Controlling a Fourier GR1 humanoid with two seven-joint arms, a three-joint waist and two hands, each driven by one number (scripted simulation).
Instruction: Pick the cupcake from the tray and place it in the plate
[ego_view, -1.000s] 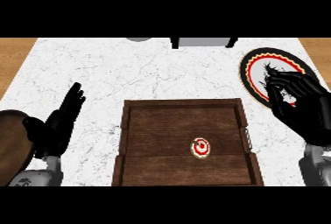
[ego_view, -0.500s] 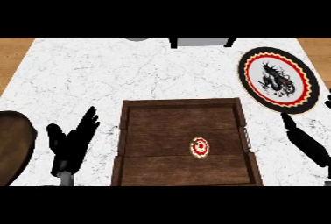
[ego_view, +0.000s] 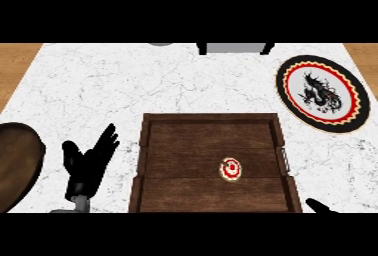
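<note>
Cupcake (ego_view: 231, 169) sits in your tray (ego_view: 210, 200) (untouched); left hand (ego_view: 90, 162) rests open; right hand (ego_view: 321, 206) barely shows, fingers unreadable.

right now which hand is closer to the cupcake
Right. The right hand barely shows at the lower edge, just off the tray's near right corner. The left hand is beyond the tray's left wall from the cupcake.

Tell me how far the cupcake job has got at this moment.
Nothing looks done: the cupcake sits in the wooden tray, and the dragon-patterned plate at the counter's right holds nothing. Neither hand grips anything; the left hand is open beside the tray, and only a tip of the right hand shows at the lower edge. Reaching, grasping, carrying and placing all remain.
</note>
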